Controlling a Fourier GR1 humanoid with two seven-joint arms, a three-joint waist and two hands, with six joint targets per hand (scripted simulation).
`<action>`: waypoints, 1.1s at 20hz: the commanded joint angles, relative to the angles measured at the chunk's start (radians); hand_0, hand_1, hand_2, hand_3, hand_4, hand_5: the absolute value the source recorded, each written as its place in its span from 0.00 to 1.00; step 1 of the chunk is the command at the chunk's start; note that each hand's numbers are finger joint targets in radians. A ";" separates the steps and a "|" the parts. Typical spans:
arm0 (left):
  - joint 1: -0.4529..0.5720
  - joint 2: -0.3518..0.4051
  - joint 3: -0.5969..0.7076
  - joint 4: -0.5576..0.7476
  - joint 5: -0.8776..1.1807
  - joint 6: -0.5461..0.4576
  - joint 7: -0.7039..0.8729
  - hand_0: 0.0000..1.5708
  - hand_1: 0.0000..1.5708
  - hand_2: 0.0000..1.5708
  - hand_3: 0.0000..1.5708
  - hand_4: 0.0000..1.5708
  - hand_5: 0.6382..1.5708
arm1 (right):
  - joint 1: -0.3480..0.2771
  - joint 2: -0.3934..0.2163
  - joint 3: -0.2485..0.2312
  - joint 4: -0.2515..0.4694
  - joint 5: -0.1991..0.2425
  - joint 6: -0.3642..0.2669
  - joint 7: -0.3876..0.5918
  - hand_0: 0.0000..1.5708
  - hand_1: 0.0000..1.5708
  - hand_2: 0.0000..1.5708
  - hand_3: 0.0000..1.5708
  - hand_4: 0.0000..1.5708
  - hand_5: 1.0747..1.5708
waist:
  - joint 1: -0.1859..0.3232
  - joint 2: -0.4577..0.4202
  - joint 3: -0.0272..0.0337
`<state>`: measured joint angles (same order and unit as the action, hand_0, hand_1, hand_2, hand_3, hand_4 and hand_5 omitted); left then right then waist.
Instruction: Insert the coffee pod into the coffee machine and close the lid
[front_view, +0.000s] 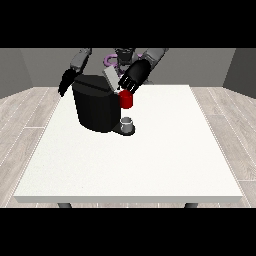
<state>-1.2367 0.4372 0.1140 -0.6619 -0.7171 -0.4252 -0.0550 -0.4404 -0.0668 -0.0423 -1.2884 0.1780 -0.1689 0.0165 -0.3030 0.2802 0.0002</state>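
Observation:
The black coffee machine (95, 105) stands at the table's far left of centre. Its grey lid (109, 78) is tilted up. A red thing at the machine (126, 100) shows at its front right, just under the lid. The hand at the view's right (135, 75) is right beside the lid's lower end and just above the red thing. The hand at the view's left (66, 83) hangs by the machine's far left side with its fingers straight, holding nothing. A small grey thing (128, 123) sits on the machine's low base; I cannot tell whether it is the pod.
The white table (150, 160) stretches wide towards the camera, in front of and to the right of the machine. The robot's torso is behind the machine at the far edge.

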 joint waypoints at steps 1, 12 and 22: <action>0.008 -0.054 -0.037 -0.011 -0.018 0.001 -0.005 0.80 0.80 0.82 0.77 0.27 1.00 | -0.028 -0.002 -0.019 0.036 0.009 -0.027 0.038 0.00 0.00 0.00 0.00 0.10 1.00 | 0.039 -0.012 0.0000; -0.034 -0.009 0.003 0.025 -0.022 0.021 -0.004 0.77 0.77 0.80 0.76 0.26 1.00 | -0.015 0.003 -0.008 0.021 0.005 -0.019 -0.011 0.00 0.00 0.00 0.00 0.11 1.00 | -0.005 0.018 0.0000; -0.047 0.004 0.010 0.026 -0.035 0.070 -0.054 0.77 0.77 0.78 0.75 0.23 1.00 | -0.036 0.006 -0.006 0.012 0.002 -0.022 -0.002 0.00 0.00 0.00 0.00 0.00 1.00 | -0.015 0.051 -0.0001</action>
<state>-1.2667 0.4492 0.1207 -0.6386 -0.7443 -0.3945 -0.1011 -0.4595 -0.0667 -0.0606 -1.2679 0.1691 -0.1837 0.0088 -0.3041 0.3041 -0.0003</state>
